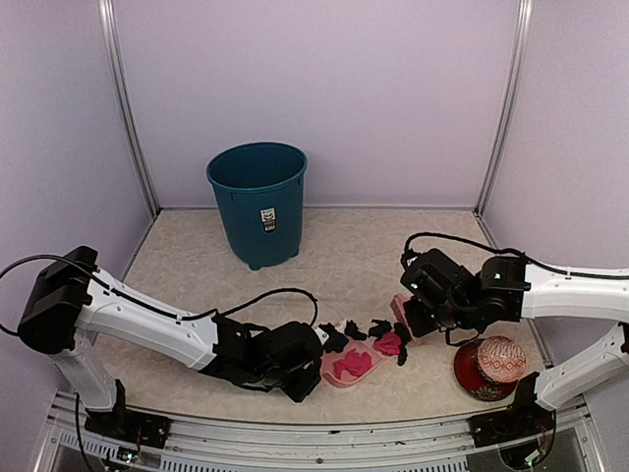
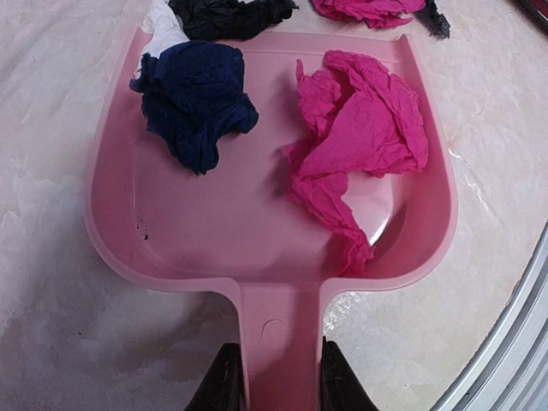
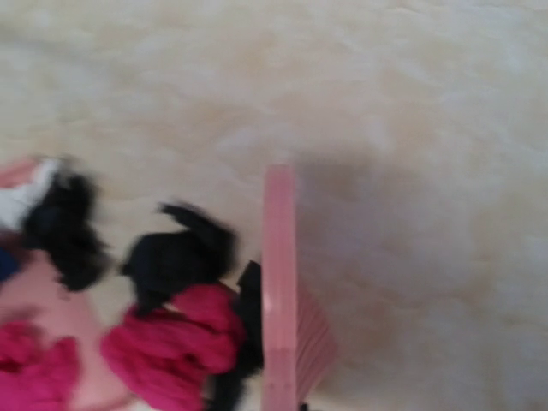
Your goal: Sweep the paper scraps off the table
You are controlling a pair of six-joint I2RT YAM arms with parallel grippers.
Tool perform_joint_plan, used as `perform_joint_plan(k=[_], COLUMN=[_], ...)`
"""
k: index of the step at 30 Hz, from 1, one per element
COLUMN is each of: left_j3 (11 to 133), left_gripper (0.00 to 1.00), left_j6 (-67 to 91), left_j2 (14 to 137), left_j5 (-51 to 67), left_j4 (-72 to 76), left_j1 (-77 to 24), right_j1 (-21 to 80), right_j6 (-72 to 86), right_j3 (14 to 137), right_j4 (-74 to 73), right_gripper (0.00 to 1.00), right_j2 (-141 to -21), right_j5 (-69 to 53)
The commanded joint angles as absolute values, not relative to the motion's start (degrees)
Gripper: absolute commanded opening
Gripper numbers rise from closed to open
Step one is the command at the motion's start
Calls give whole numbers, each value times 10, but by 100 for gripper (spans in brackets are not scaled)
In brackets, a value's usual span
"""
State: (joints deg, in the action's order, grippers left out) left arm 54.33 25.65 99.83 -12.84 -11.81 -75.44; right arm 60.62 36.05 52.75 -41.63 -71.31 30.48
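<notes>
Pretty plain setup tbh: pale lilac wall panels boxing in three sides, thin silver metal posts up both back corners, a beige marbled desk underneath, and soft even light with only faint shadows.

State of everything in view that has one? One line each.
left gripper: shut on the dustpan handle
right gripper: shut on the brush
dustpan: on the table, navy and magenta scraps inside
paper scraps: some in the dustpan, the rest loose on the table
bin: upright, open top
</notes>
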Motion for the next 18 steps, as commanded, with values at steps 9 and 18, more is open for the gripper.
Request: perform_joint_plan(k=[9, 18], left_j3=[547, 528], left_gripper=[0, 0], left_j6=[251, 253], left_j2=[1020, 1025], left_j5=[-99, -99], left_j4=[-150, -123], left_j1=[-762, -757], right_j1=[637, 654], right_j6=[301, 267], right_j3=[535, 521], right_j4=[-297, -252], right_gripper=[0, 0], right_j2=[-758, -729], right_j5=[184, 116])
